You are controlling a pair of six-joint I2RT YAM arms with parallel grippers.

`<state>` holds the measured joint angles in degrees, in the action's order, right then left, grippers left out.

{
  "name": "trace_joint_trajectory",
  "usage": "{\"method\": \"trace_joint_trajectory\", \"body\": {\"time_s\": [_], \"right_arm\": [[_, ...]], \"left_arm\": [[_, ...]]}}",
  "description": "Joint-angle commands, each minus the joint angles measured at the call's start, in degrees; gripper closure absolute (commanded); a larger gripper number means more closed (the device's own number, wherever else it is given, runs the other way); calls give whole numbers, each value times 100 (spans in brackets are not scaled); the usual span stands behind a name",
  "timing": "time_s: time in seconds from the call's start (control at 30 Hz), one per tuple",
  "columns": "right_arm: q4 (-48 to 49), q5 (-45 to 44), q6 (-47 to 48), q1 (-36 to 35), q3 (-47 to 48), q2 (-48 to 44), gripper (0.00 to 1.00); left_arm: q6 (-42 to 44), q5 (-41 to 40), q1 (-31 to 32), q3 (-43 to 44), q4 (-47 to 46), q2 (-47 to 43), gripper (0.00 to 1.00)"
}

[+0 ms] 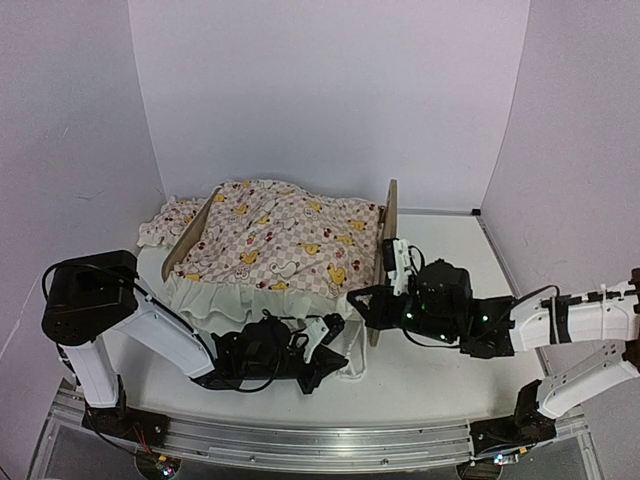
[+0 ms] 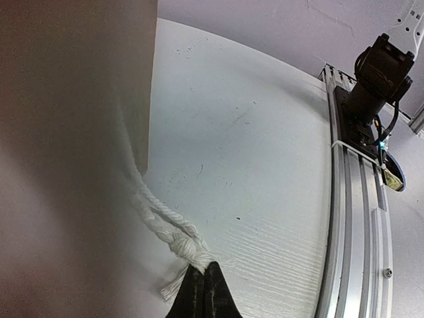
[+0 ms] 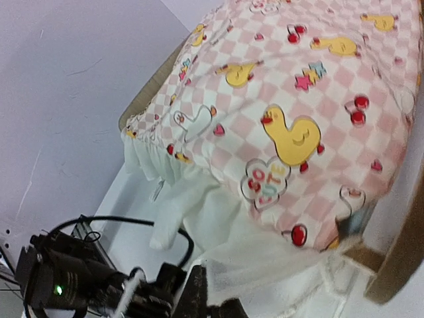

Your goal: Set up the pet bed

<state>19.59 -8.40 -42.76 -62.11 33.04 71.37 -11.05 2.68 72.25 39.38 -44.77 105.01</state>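
My left gripper [image 2: 202, 278] is pinched together on the knotted end of a white twisted cord [image 2: 159, 222], low over the white table [image 1: 440, 370]. Just beyond stands the light plywood pet bed [image 1: 390, 210], mid-table, draped in a pink checkered duck-print ruffled cover [image 1: 280, 235]. My right gripper [image 3: 213, 301] is closed at the bed's near right corner, against the cover's sheer ruffle; whether fabric is caught, I cannot tell.

1. My left arm [image 1: 160, 335] reaches low and rightward from its base. The left end effector [image 2: 202, 295] has its fingers pressed together.
2. My right arm [image 1: 560, 320] stretches leftward. The right end effector [image 1: 358, 300] is likewise closed.
3. I note the two end effectors are near each other, not touching.
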Motion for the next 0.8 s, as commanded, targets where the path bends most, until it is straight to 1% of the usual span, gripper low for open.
{"method": "trace_joint_trajectory", "body": {"time_s": [0.0,0.03,0.1,0.17,0.23,0.3,0.37,0.47,0.53,0.67,0.77], "right_arm": [[-1102,-1223,964,-93,1494,742,96],[-1423,-1692,1052,-103,1842,999,96],[-1723,-2525,1202,-92,2374,1527,97],[-2194,-3200,1352,-91,2997,2063,100],[-2477,-3754,1512,-91,3549,2601,100],[-2622,-4010,1681,-62,3918,2953,100],[-2881,-3957,1701,39,4193,3252,100],[-3190,-3648,1678,225,4430,3638,100],[-3577,-3434,1540,310,4604,3891,100],[-4073,-2777,1464,374,4840,4244,100],[-4464,-2092,1395,432,5035,4523,99]], "left_arm": [[-44,-183,153,214,-17,-125,100],[-38,-211,177,200,-9,-175,100],[-56,-411,203,149,0,-257,100],[-123,-482,207,88,-3,-350,100],[-183,-516,215,-9,-11,-469,100],[-196,-566,213,-56,-8,-497,100],[-227,-584,214,-97,3,-550,100],[-243,-609,236,-153,-13,-601,100],[-240,-635,235,-142,-9,-578,100],[-261,-659,255,-206,-22,-669,100],[-232,-757,250,-235,-20,-715,100]]}}
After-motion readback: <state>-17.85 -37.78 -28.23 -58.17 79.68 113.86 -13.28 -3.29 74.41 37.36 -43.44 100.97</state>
